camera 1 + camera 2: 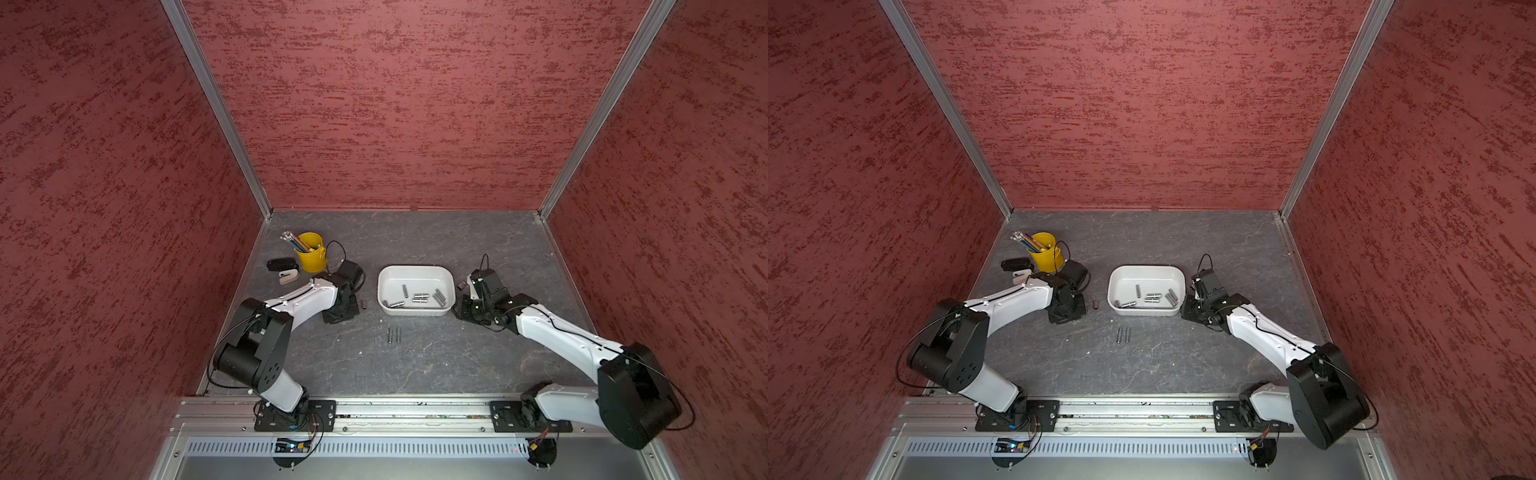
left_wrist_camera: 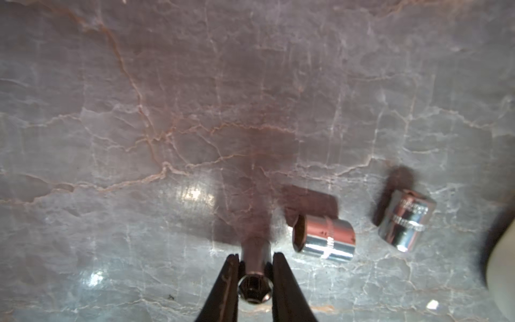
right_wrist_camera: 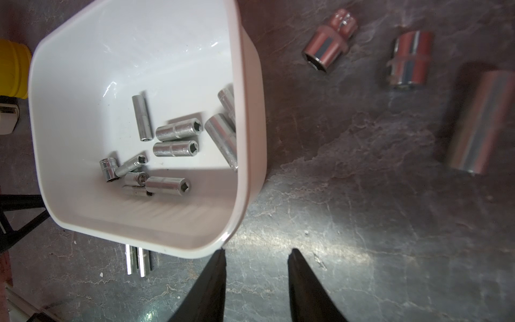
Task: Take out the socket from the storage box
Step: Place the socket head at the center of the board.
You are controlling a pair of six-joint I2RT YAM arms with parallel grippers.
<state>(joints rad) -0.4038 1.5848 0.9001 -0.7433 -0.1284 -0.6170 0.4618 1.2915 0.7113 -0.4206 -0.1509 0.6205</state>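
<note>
The white storage box (image 1: 415, 272) (image 1: 1146, 270) (image 3: 250, 111) sits mid-table and holds several silver sockets (image 1: 419, 297) (image 3: 175, 131). To its left, my left gripper (image 2: 255, 254) points down at the table, shut on a long silver socket (image 2: 253, 290); the socket's hex end faces the camera and its far end is at the table. In both top views the left wrist (image 1: 340, 305) hides these jaws. My right gripper (image 3: 257, 251) (image 1: 467, 309) hovers open and empty above the table by the box's near right corner, one fingertip (image 3: 221, 255) beside the rim.
Two short sockets (image 2: 324, 239) (image 2: 404, 220) lie by the left gripper, one seen from above (image 1: 364, 304). Two long sockets (image 1: 394, 335) lie in front of the box. Three sockets (image 3: 328, 41) (image 3: 411, 60) (image 3: 479, 122) lie right of it. A yellow pencil cup (image 1: 311, 251) stands back left.
</note>
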